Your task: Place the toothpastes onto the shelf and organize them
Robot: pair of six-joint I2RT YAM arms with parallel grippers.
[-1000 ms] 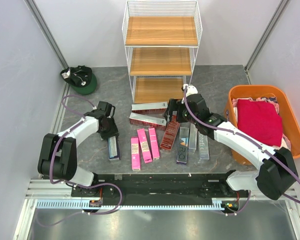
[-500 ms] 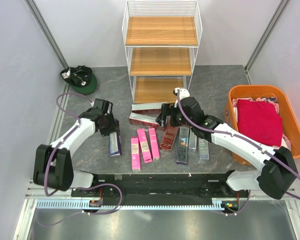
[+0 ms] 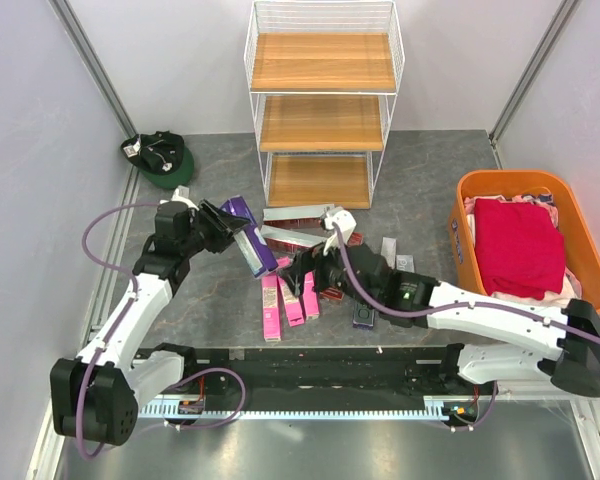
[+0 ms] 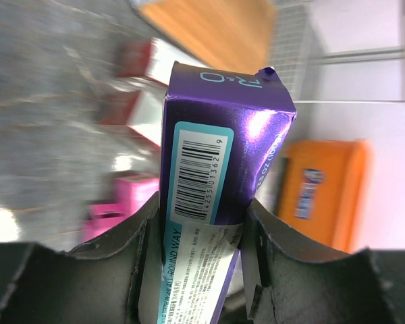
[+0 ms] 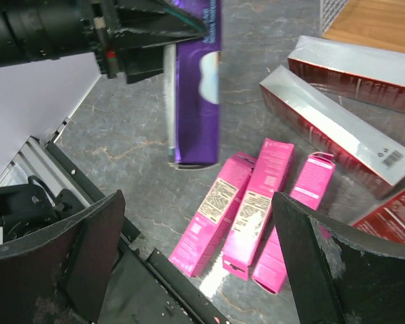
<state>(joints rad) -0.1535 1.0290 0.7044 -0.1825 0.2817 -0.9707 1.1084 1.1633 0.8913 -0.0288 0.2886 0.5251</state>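
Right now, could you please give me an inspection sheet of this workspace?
Surface: grey stone-patterned table; no spills seen.
Job's things: shelf, boards bare; purple toothpaste box held off the table; three pink boxes side by side on the table; dark red boxes lying near the shelf's foot; silver boxes partly hidden by the right arm.
Clutter: orange tub holding a red cloth; green and black object at the far left.
Grippers: left gripper shut on the purple toothpaste box; right gripper open, empty, above the pink boxes.
Cables: purple cable looping beside the left arm.
Surroundings: plain walls; nothing else seen.
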